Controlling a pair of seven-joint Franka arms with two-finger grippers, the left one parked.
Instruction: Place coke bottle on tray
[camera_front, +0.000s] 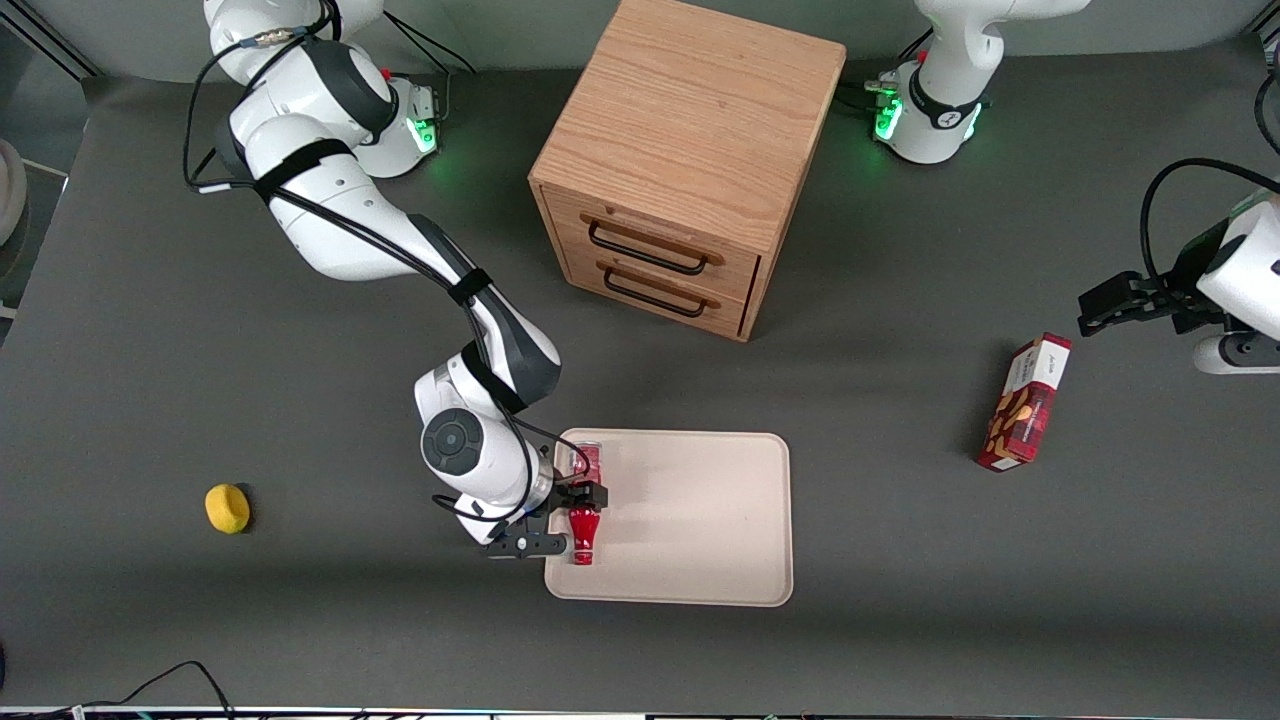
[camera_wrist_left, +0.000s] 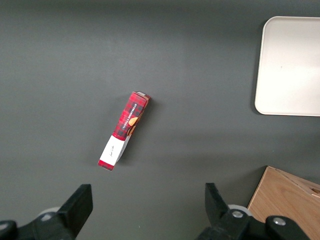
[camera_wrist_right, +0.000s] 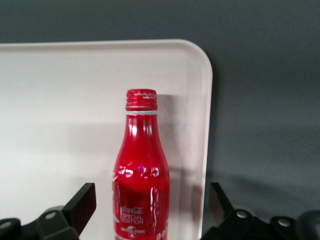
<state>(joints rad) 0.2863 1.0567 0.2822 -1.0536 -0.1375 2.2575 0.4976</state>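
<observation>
Front view: coke bottle (camera_front: 584, 505) flat, neck camera-ward.

1. A wooden cabinet (camera_front: 690, 160) with two drawers, each bearing a dark handle, stands on the dark grey counter (camera_front: 900, 600).
2. A red snack box (camera_front: 1026, 403) with a white end lies flat toward the parked arm's end of the counter, well apart from the cabinet.
3. A small yellow rounded object (camera_front: 227, 508) sits toward the working arm's end.
4. A black cable (camera_front: 150, 685) lies at the counter's near edge.
</observation>
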